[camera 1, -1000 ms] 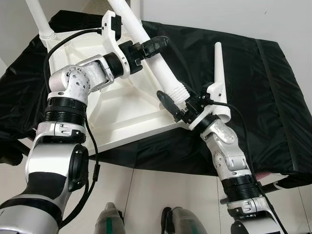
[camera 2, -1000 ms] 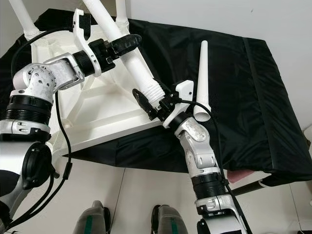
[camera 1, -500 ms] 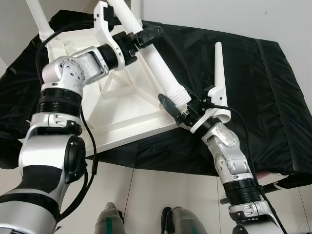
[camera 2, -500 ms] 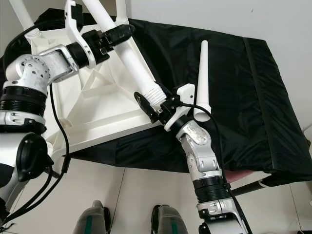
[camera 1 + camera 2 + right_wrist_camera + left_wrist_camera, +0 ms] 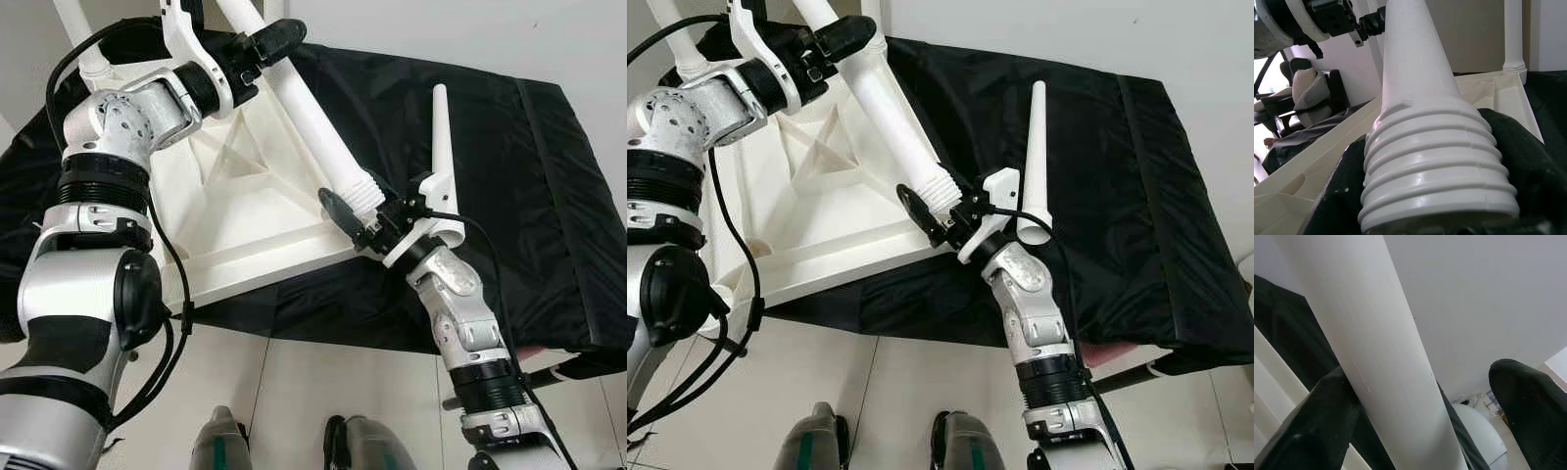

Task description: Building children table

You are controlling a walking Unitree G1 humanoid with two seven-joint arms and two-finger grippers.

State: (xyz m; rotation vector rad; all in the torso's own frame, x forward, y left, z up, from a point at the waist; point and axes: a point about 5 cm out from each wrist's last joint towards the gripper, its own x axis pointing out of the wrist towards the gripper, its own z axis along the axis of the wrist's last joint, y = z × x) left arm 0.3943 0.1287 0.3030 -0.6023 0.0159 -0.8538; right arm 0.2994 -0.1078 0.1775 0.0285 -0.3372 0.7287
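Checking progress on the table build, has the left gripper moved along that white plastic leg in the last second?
Yes. The left gripper has slid up the white plastic table leg, farther from its threaded end, which has stayed put.

held leg (image 5: 318,137) slants across tabletop (image 5: 245,211); loose leg (image 5: 442,147) just beside right tool (image 5: 355,217).

**Both grippers on one white leg**

The right gripper (image 5: 355,217) clamps the threaded end of the white table leg (image 5: 313,122), ribs between its black fingers. Up the shaft, the left gripper (image 5: 266,41) stands open around the same leg. Beside the right jaws, the upturned white tabletop (image 5: 235,206) lies on black cloth (image 5: 509,166); just beyond them, a loose leg (image 5: 441,147).
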